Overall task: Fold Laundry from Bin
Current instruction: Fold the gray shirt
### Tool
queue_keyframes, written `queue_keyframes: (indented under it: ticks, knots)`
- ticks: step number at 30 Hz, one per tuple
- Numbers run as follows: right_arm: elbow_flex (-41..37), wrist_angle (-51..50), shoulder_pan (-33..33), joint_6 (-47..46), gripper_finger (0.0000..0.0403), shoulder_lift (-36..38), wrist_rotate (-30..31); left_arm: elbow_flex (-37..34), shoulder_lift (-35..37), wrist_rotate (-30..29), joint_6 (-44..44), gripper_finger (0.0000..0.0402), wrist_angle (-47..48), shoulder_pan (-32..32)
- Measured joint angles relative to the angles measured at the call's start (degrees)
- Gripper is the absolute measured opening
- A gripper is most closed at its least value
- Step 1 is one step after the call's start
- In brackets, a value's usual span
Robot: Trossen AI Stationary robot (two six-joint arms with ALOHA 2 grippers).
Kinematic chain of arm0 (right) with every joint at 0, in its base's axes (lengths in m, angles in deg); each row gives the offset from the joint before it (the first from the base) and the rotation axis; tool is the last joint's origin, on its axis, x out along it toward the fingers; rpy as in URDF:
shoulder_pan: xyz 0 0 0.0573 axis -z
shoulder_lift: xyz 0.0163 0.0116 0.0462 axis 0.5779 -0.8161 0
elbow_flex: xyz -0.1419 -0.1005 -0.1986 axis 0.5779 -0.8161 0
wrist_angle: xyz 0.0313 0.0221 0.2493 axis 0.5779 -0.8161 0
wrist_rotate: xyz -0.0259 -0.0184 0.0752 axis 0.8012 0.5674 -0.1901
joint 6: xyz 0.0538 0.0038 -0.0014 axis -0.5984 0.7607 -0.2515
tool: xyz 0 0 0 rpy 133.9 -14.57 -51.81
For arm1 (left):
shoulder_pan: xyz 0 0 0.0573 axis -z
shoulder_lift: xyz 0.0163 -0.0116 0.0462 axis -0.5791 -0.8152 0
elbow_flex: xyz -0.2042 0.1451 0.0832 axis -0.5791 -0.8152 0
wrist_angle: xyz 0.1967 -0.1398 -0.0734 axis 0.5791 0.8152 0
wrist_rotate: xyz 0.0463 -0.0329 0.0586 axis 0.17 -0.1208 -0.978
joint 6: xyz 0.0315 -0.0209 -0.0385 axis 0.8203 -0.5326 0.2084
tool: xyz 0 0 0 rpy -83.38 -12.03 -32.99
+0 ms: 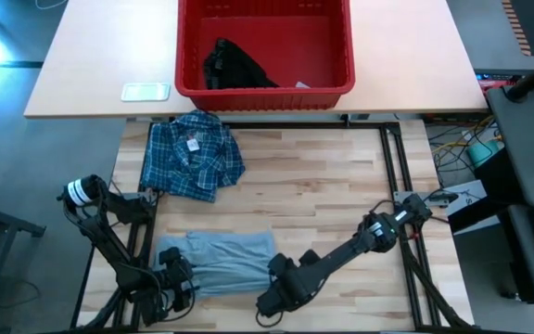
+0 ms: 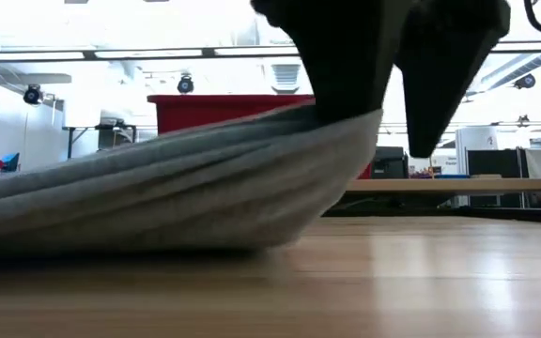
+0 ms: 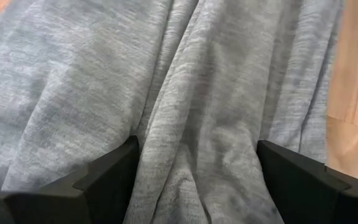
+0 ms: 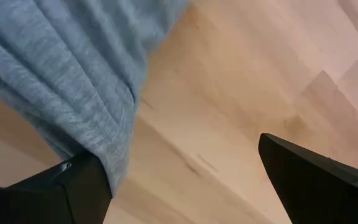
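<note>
The light grey T-shirt (image 1: pixel 221 260) lies folded in a long band on the wooden table, near its front edge. My left gripper (image 1: pixel 176 283) stands open over the band's left end, with cloth between its fingers. My right gripper (image 1: pixel 276 292) is open at the band's right end, pointing down. The blue-and-white plaid shirt (image 1: pixel 191 156) lies folded on the table's far left. The red bin (image 1: pixel 265 96) stands beyond it on a paler table, and a small black garment (image 1: pixel 235 67) lies on the bin's floor. My left gripper (image 3: pixel 196 143) slants down onto the T-shirt's left end. Its open fingers (image 3: pixel 114 171) stand on either side of a ridge of folds (image 3: pixel 191 155), and the cloth reaches both inner faces. The shirt lies on the table. My right gripper (image 4: pixel 179 152) touches the T-shirt with one finger (image 4: pixel 79 183) only. The shirt's right edge (image 2: pixel 360 127) is raised off the table against that finger's tip, while the rest of the band slopes down onto the wood. The other finger (image 4: pixel 316 180) hangs over bare wood.
A small white flat object (image 1: pixel 146 91) lies on the paler table, left of the bin. A white tag (image 1: pixel 301 85) lies in the bin. Bare wood (image 1: pixel 341 186) stretches across the table's middle and right. Cables and desks stand off the right side.
</note>
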Motion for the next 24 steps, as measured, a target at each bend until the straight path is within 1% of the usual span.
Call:
queue_keyframes:
  ticks: [3, 5, 7, 8, 10, 13, 14, 16, 18, 19, 20, 22, 24]
  knots:
    - [0.00, 2.49, -0.29, -0.52, 0.0363, 0.80, 2.66, 0.00, 0.00, 0.02, -0.02, 0.0309, 0.12, 0.00]
    - [0.00, 6.49, 0.05, -0.24, 0.0363, 1.36, 4.45, 0.00, 0.00, 0.04, -0.02, 0.0309, 0.24, 0.02]
    - [-0.02, 11.28, 0.70, 1.05, 0.0363, 1.86, 4.94, 0.00, 0.00, 0.07, -0.09, 0.0309, 0.35, 0.02]
    - [-0.01, 13.61, 1.00, 1.60, 0.0363, 2.04, 4.63, 0.00, 0.00, 0.10, -0.20, 0.0309, 0.35, 0.02]
    - [0.00, 15.02, 1.29, 3.29, 0.0363, 2.19, 2.40, 0.00, 0.00, 0.49, -0.26, 0.0309, 0.35, 0.02]
    - [-0.05, 12.34, 0.59, 6.18, 0.0363, 2.20, -2.88, 0.00, 0.00, 1.13, -0.49, 0.0309, 0.38, 0.33]
    - [-0.12, 10.91, 0.11, 7.00, 0.0363, 2.20, -3.19, 0.00, 0.02, 1.37, -0.48, 0.0309, 0.47, 0.47]
    - [-0.17, 8.69, -0.28, 7.28, 0.0363, 2.19, -0.63, 0.02, 0.11, 1.96, -0.01, 0.0309, 0.49, 0.66]
    - [-0.17, 10.23, 0.63, 9.29, 0.0363, 2.21, 4.76, 0.02, 0.51, 3.55, 1.64, 0.0309, 0.37, 0.61]
    - [-0.17, 12.41, 1.64, 13.15, 0.0363, 2.21, 6.72, 0.02, 0.84, 4.50, 2.85, 0.0309, 0.28, 0.61]
    - [-0.27, 16.07, 2.58, 19.36, 0.0363, 2.10, 7.37, 0.02, 1.18, 5.21, 3.98, 0.0309, 0.10, 0.63]
    - [-0.28, 23.99, 4.22, 33.86, 0.0363, 1.52, 5.35, 0.00, 1.82, 6.34, 6.13, 0.0309, -0.11, 0.68]
    - [-0.27, 26.65, 5.53, 42.45, 0.0358, 0.63, 2.78, 0.19, 2.28, 7.58, 8.66, 0.0309, -0.14, 0.66]
